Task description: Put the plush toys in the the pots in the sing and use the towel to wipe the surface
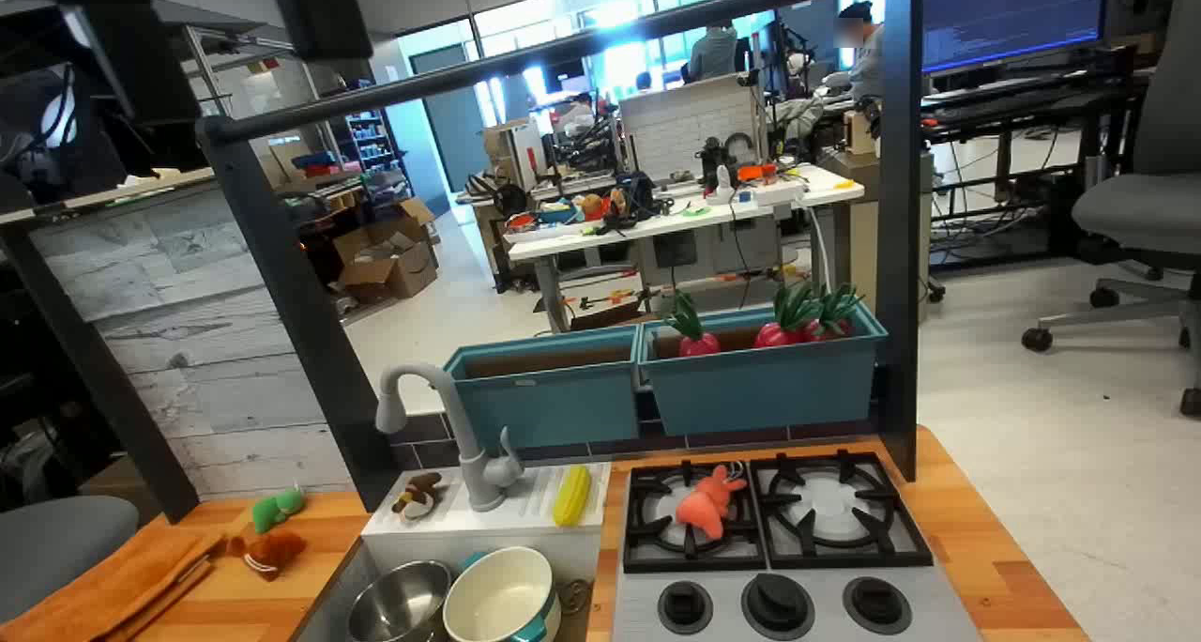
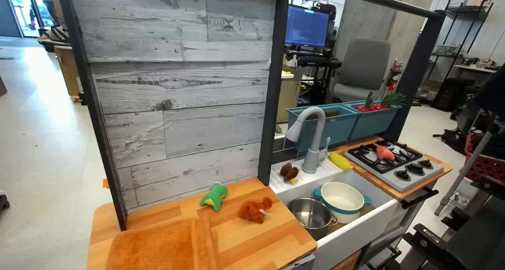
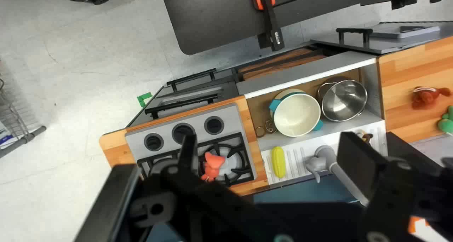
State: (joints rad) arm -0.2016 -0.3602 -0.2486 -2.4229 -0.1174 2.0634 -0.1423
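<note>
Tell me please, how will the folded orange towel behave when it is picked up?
The orange towel will probably sag, since it looks like soft cloth. Its fuzzy texture suggests little slipping. The visible folds may open if one edge is lifted.

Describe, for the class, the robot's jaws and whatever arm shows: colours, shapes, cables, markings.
In the wrist view the jaws are black, blocky and angular, with round grey bolt-like heads. Cables, markings and the arm's own links I cannot make out.
</note>
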